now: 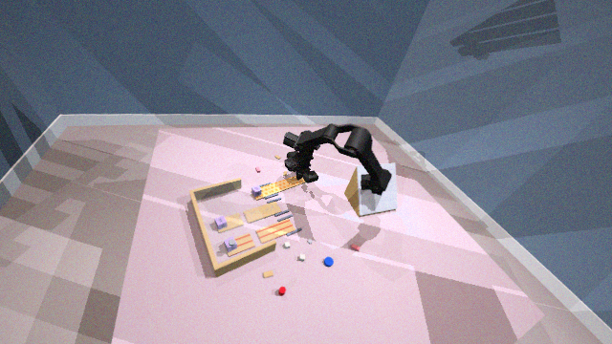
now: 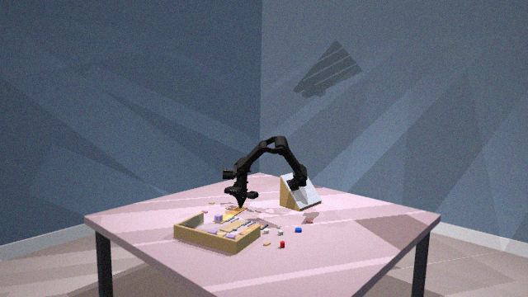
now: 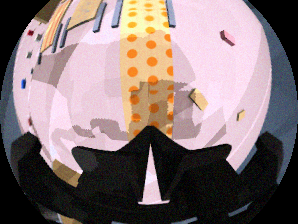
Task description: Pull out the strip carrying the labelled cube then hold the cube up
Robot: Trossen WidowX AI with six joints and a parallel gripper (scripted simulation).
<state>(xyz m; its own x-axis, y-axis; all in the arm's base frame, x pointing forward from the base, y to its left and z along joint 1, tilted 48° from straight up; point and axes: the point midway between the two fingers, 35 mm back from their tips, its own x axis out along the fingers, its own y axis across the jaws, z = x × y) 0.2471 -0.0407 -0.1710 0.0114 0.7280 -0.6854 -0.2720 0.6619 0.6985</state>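
The orange-dotted strip (image 1: 281,187) (image 2: 232,214) (image 3: 145,62) looks unbroken and carries a lilac cube (image 1: 256,190) (image 2: 219,218) at its far end. It sticks out of the tray's open side. My gripper (image 1: 300,178) (image 2: 241,206) (image 3: 150,129) is shut, its tips down at the strip's near end; whether they touch it is hard to tell. The plain strip (image 1: 262,213) has a gap before the part under another lilac cube (image 1: 220,222). The red-striped strip (image 1: 276,230) is also split, with a third cube (image 1: 230,245) on its far part. The labels are too small to read.
The wooden tray (image 1: 203,234) (image 2: 206,241) walls three sides. Dark guide bars (image 1: 282,213) (image 3: 171,13) flank the strips. A white-faced wedge (image 1: 382,203) (image 2: 311,198) stands by the arm base. A blue disc (image 1: 329,262), red cylinder (image 1: 282,290) and pink block (image 1: 258,169) (image 3: 228,37) lie around.
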